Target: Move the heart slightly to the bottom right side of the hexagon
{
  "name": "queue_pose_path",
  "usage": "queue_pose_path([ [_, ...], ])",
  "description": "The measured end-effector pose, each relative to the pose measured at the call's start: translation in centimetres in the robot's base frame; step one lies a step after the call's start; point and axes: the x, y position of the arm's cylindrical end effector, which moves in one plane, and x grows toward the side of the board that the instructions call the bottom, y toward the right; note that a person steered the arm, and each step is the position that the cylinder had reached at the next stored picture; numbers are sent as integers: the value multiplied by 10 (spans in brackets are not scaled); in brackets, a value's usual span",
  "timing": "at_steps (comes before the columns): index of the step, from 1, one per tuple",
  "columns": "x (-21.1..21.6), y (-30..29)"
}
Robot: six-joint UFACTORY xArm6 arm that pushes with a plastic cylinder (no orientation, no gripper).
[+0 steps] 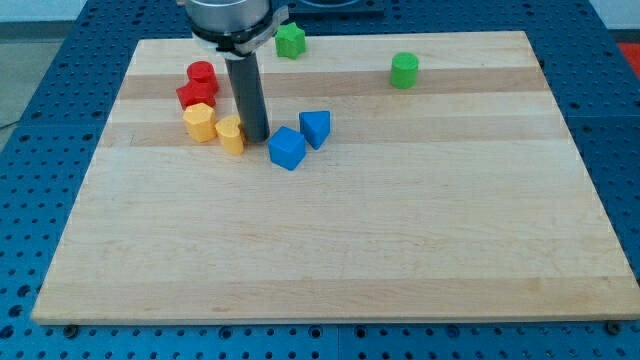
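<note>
The arm's upper body is cut off at the view's top; only its lower housing and the dark rod show. The green star-like block [290, 41] is partly hidden behind that housing, so its outline is hard to confirm.

The tool is a plain rod with nothing to open or close, and it holds nothing. My tip [255, 138] rests on the desk [400, 230], just beside the yellow heart [231, 133] on its right side; whether they actually touch cannot be determined. The blue cube [287, 148] lies just right of the tip.

The yellow heart sits just right of the yellow hexagon [200, 122], touching or nearly so. Its pointing direction and long axis cannot be made out.

Other items:
- red cylinder [201, 74]
- red block [196, 95], shape unclear
- blue wedge-like block [315, 128]
- green cylinder [404, 70]
</note>
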Motion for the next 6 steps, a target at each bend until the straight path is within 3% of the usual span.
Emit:
queue_pose_path([
  [1, -14, 0],
  [3, 19, -20],
  [6, 34, -32],
])
